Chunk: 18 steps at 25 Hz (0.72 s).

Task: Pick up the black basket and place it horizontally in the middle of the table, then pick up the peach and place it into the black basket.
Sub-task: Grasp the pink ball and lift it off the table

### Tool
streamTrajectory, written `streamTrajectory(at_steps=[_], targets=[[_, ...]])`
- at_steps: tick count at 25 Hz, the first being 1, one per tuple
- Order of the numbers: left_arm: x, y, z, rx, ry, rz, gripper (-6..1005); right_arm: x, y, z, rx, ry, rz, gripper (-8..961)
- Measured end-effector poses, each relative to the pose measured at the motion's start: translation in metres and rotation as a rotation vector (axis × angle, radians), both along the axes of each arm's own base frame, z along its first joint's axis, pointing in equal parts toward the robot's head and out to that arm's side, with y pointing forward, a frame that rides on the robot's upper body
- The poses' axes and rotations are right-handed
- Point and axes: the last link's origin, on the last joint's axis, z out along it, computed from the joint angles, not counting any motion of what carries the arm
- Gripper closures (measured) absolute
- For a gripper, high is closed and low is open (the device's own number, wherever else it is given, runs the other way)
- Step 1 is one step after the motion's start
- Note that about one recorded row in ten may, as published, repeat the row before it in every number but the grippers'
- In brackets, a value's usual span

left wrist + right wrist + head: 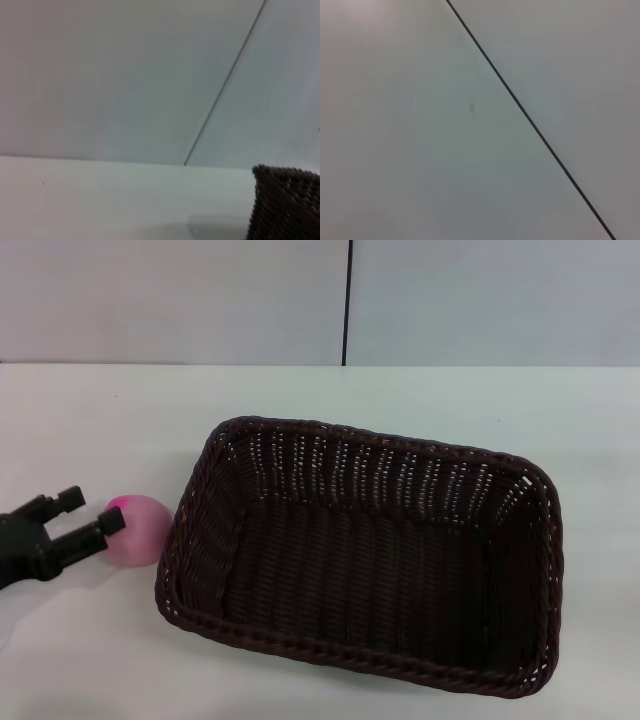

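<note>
The large, very dark woven wicker basket [360,560] already lies flat and lengthwise near the middle of the plain white surface [90,420], empty, with the small round pale-pink peach [137,529] just beside its left end. The black left gripper [88,511] reaches in with fingers [104,524] spread and released, one tip at the peach's side. A lopsided closure could roll it away or jam it against the basket wall. The right gripper is out of view.
</note>
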Motion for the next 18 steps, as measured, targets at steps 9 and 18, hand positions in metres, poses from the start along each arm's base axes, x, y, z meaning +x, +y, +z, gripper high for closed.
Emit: streamTrajectory(at_steps=[9,18], targets=[[0.005,0.0,-0.017,-0.063,0.016,-0.011,173,-0.003,0.006,0.0,-0.005,0.044,0.019,434],[0.008,0.004,-0.03,-0.112,0.052,-0.022,172,-0.003,0.007,-0.001,-0.008,0.049,0.014,434]])
